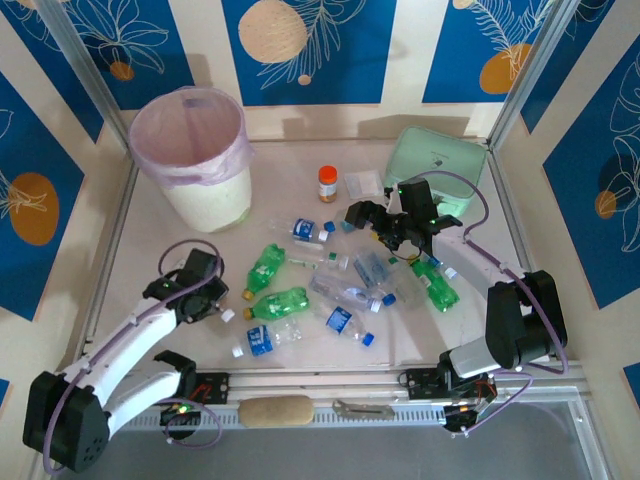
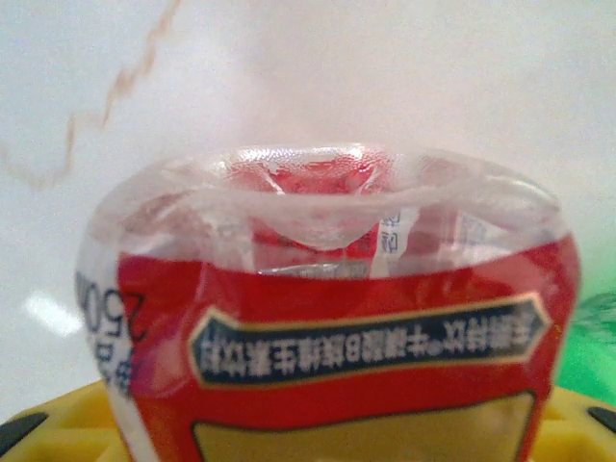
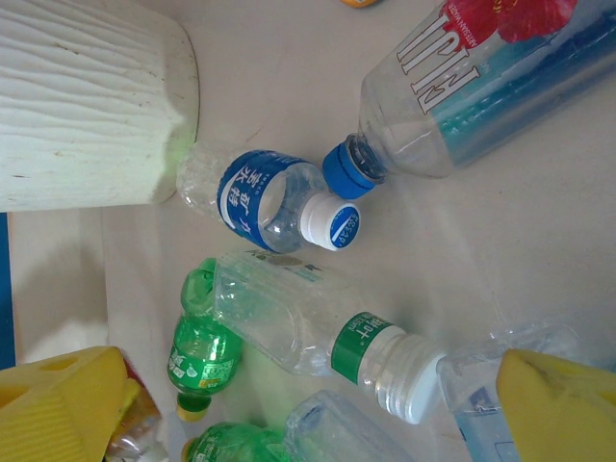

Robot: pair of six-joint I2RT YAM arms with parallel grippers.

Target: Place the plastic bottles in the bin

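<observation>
Several plastic bottles [image 1: 340,290] lie scattered mid-table, clear ones with blue labels and green ones [image 1: 280,302]. The white bin [image 1: 215,200] with its pink bag stands at the back left. My left gripper [image 1: 210,300] is low at the left of the pile, shut on a clear bottle with a red label [image 2: 327,327], which sits between its yellow fingers [image 2: 58,419]. My right gripper [image 1: 402,225] hovers open over the pile's right side. Below its spread fingers [image 3: 563,404] lie a clear bottle with a green band [image 3: 318,337], a blue-labelled bottle [image 3: 265,197] and green bottles [image 3: 202,361].
A mint green container [image 1: 435,160] sits at the back right and a short orange-capped jar [image 1: 328,183] stands beside it. Metal frame rails border the table. On the near rail rest a tan oblong pad [image 1: 277,410] and a metal tool [image 1: 362,408].
</observation>
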